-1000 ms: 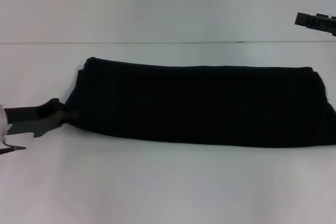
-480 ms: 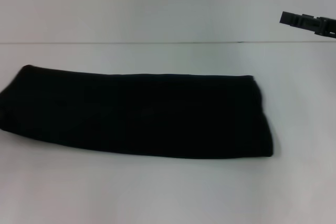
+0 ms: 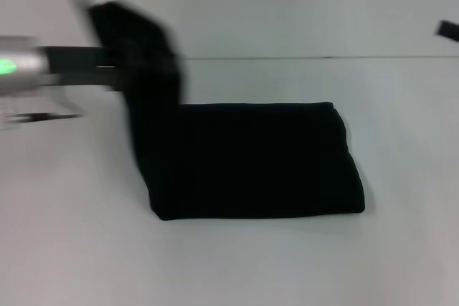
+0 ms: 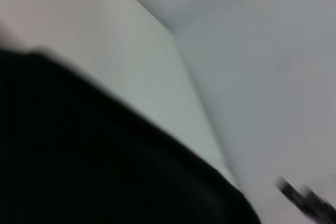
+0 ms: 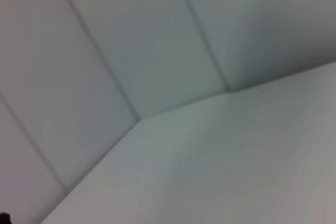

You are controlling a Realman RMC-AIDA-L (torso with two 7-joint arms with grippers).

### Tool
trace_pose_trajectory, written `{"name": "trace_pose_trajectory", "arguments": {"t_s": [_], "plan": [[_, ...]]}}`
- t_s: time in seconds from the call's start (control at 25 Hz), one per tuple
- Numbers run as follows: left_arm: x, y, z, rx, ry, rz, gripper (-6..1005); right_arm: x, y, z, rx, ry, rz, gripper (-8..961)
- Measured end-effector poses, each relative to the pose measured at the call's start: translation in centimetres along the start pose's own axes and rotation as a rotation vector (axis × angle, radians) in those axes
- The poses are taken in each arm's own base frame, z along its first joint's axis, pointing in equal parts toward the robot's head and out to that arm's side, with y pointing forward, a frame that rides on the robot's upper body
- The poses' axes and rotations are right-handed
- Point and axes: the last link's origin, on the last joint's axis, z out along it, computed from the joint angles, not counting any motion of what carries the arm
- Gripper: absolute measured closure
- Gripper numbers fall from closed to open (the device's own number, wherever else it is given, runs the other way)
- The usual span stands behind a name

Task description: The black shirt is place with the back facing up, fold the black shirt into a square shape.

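The black shirt (image 3: 258, 159) lies as a folded band on the white table (image 3: 237, 263). Its left end (image 3: 140, 41) is lifted high above the table and hangs down in a fold. My left gripper (image 3: 107, 69) reaches in from the left at that raised end and is shut on the fabric, which hides its fingertips. In the left wrist view the black shirt (image 4: 94, 166) fills the lower part of the picture. Only a tip of my right gripper (image 3: 449, 30) shows, at the far right edge, well away from the shirt.
The table's back edge (image 3: 323, 57) meets a pale wall behind the shirt. The right wrist view shows only bare white table (image 5: 220, 171) and wall panels.
The shirt's left end, flat on the table before, is now raised and carried toward the right by my left gripper. The right gripper has drawn back toward the right edge.
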Motion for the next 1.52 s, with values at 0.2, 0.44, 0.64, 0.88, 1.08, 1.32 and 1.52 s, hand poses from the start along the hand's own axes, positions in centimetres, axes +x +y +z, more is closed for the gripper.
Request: {"name": "trace_pose_trajectory", "arguments": {"t_s": [0.2,0.44,0.64,0.88,1.08,1.32,1.52], "plan": [[-2.1,4.4,9.7,-0.079,-0.137,0.075,971,-0.6,-2.4,-5.1,0.05,-0.052,0.011,36],[-6.7,4.9,16.9,-0.184,-0.052,-0.023,956,-1.4,-3.6,-7.9,0.083,-0.053,-0.029,36],[-10.5,4.9,18.6,-0.245,0.05,-0.021,880,-2.0,-3.6,-8.0,0.08,-0.031,-0.059,36],[-11.6,5.7,18.3,-0.327,0.091,-0.034,758,-1.9,-3.6,-7.1,0.084,0.04,-0.061,38],[-10.4,5.2,15.4,-0.411,0.168,-0.007,557,-2.2,-3.4,-6.1,0.085,0.092,0.005,38],[-6.9,1.1,10.8,-0.26,0.28,-0.003,444,-2.1,-2.4,-4.6,0.053,0.211,0.088,38],[-4.1,-2.6,7.9,-0.053,0.296,-0.077,292,-1.5,-1.5,-3.4,0.012,0.24,0.134,38]]}}
